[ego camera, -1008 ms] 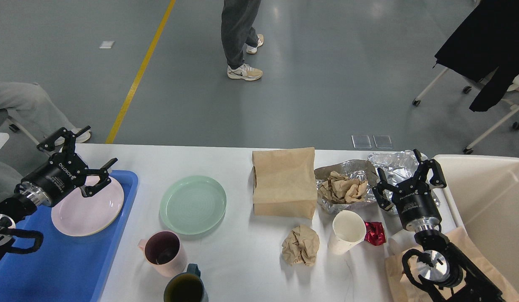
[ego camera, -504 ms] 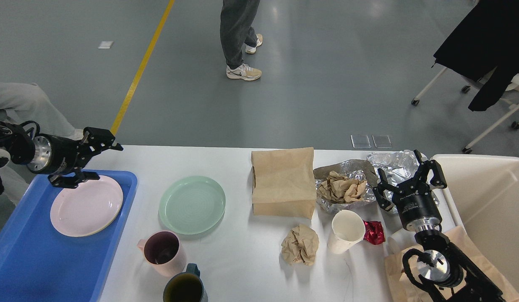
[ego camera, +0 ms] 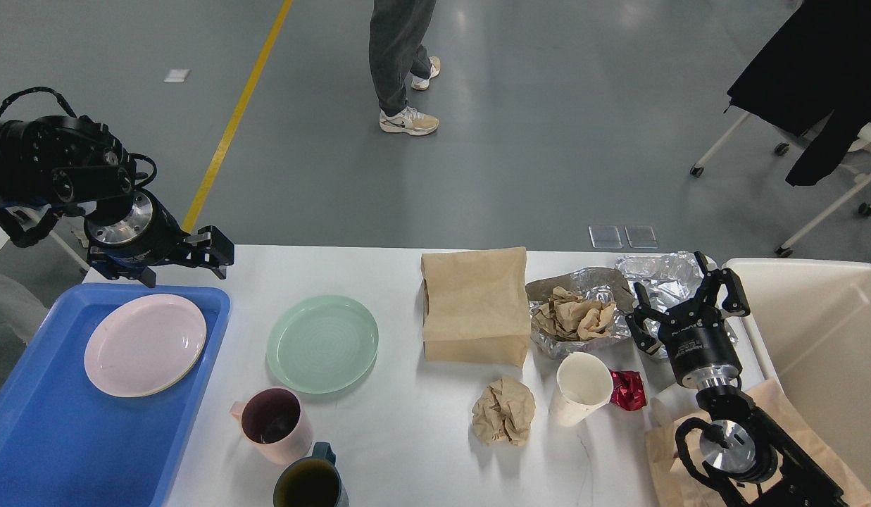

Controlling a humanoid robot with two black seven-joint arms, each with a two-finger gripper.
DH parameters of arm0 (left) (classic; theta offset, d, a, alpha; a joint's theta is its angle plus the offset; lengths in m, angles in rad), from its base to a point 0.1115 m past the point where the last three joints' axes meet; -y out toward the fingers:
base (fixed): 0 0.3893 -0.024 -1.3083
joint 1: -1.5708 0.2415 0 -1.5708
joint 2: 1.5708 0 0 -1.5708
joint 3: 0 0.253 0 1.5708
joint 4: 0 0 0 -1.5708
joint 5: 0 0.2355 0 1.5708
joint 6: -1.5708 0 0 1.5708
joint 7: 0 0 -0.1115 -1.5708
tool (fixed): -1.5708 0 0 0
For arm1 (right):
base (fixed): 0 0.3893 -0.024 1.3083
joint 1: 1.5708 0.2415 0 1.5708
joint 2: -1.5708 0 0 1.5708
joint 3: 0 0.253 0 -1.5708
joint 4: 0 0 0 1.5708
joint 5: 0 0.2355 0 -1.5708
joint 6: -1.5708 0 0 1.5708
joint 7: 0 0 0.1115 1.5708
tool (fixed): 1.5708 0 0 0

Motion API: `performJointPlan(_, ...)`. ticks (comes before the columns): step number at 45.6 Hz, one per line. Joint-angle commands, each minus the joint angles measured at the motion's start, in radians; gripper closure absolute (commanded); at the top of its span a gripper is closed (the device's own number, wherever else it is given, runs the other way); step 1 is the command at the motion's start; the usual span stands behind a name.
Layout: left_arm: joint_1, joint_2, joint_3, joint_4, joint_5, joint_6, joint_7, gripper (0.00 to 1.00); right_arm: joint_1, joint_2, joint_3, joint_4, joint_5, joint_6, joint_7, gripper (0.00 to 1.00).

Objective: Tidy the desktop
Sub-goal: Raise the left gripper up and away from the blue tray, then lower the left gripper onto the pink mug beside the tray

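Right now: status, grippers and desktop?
Left gripper open, empty, above tray's far edge. Right gripper open, empty, over foil. Desktop uncleared: green plate, mugs, paper bag, trash remain.

Dark mug cut off by bottom edge, blue tray cut off at left & bottom, cream bin ran off right side, left gripper dark with fingers apart, standing person cut off above legs.

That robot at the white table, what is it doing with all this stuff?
It is tidying the white desktop. A pink plate already lies in the blue plastic tray, with the left gripper empty above the tray's far edge. The right gripper hangs open over crumpled silver foil. A green plate, mugs and paper trash remain.
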Motion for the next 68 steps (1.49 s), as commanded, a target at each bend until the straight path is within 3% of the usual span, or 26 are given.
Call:
performJointPlan(1, -0.146, -0.017, 0.084, -0.084, 0.000, 0.001, -0.008, 0.03, 0.000, 0.000, 0.000, 0.000, 0.000, 0.000, 0.000, 0.00)
performJointPlan(5, -0.218, -0.031, 0.098, -0.121, -0.001, 0.000, -0.008, 0.03, 0.000, 0.000, 0.000, 0.000, 0.000, 0.000, 0.000, 0.00)
performJointPlan(11, -0.338, -0.045, 0.093, -0.300, -0.016, 0.026, -0.009, 0.03, 0.000, 0.000, 0.000, 0.000, 0.000, 0.000, 0.000, 0.00)
performJointPlan(19, -0.476, -0.086, 0.086, -0.448, -0.041, -0.094, -0.004, 0.03, 0.000, 0.000, 0.000, 0.000, 0.000, 0.000, 0.000, 0.00)
performJointPlan(30, -0.702, -0.117, 0.099, -0.656, -0.099, -0.089, -0.006, 0.09, 0.000, 0.000, 0.000, 0.000, 0.000, 0.000, 0.000, 0.00)
performJointPlan(35, -0.789, -0.137, 0.109, -0.696, -0.134, -0.117, -0.006, 0.09, 0.000, 0.000, 0.000, 0.000, 0.000, 0.000, 0.000, 0.00)
performJointPlan(42, -0.776, -0.200, 0.109, -0.695, -0.200, -0.132, -0.006, 0.09, 0.000, 0.000, 0.000, 0.000, 0.000, 0.000, 0.000, 0.00)
performJointPlan(53, -0.653, -0.220, 0.109, -0.661, -0.227, -0.131, -0.008, 0.04, 0.000, 0.000, 0.000, 0.000, 0.000, 0.000, 0.000, 0.00)
performJointPlan(61, -0.524, -0.220, 0.109, -0.618, -0.227, -0.114, -0.009, 0.04, 0.000, 0.000, 0.000, 0.000, 0.000, 0.000, 0.000, 0.00)
performJointPlan(68, -0.372, -0.206, 0.098, -0.590, -0.230, -0.050, 0.003, 0.04, 0.000, 0.000, 0.000, 0.000, 0.000, 0.000, 0.000, 0.00)
